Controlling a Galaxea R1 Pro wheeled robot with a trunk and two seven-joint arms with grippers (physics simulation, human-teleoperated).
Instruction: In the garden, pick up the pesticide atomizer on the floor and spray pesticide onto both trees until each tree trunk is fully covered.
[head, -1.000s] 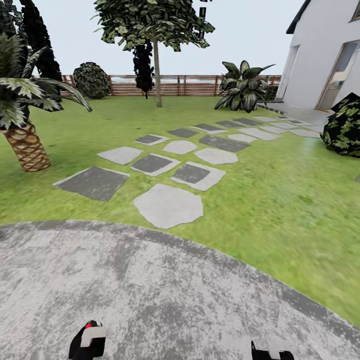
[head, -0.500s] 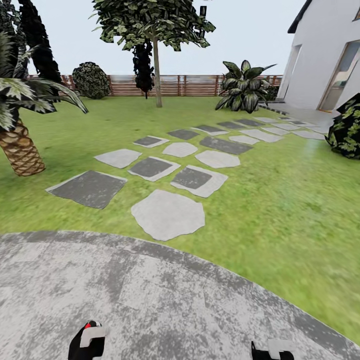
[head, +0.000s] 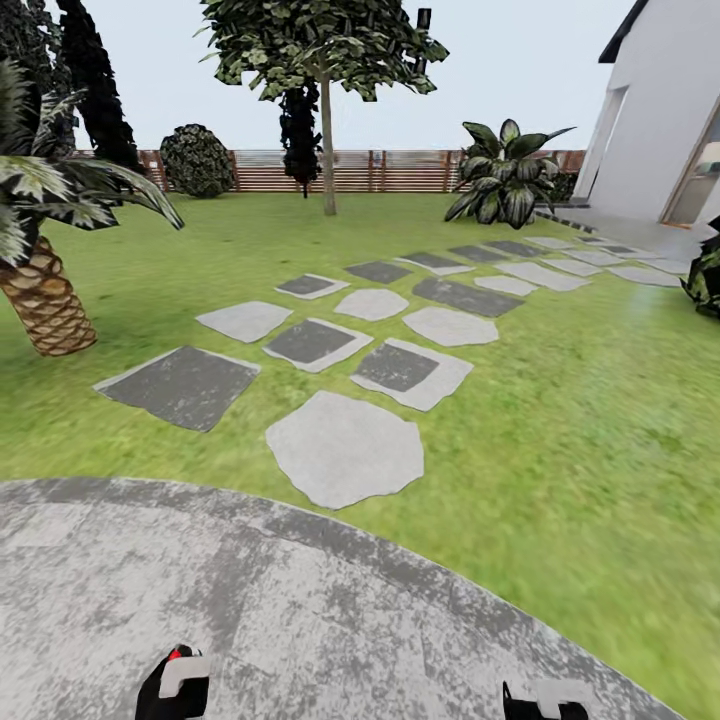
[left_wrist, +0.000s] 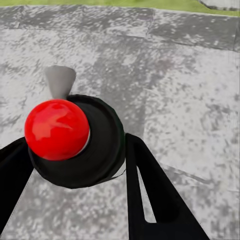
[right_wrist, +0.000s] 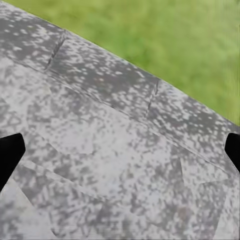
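Clamping the pesticide atomizer (left_wrist: 75, 142), left gripper (left_wrist: 75, 165) well above the floor (head: 330, 610); right gripper (right_wrist: 120, 150) spread wide.

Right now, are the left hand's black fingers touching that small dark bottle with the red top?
Touching. In the left wrist view, the black fingers press against both sides of the dark red-topped bottle, with no gap visible.

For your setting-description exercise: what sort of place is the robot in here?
A garden beside a house: a green lawn crossed by stepping stones, a slatted wooden fence at the back, and a tree on the grass.
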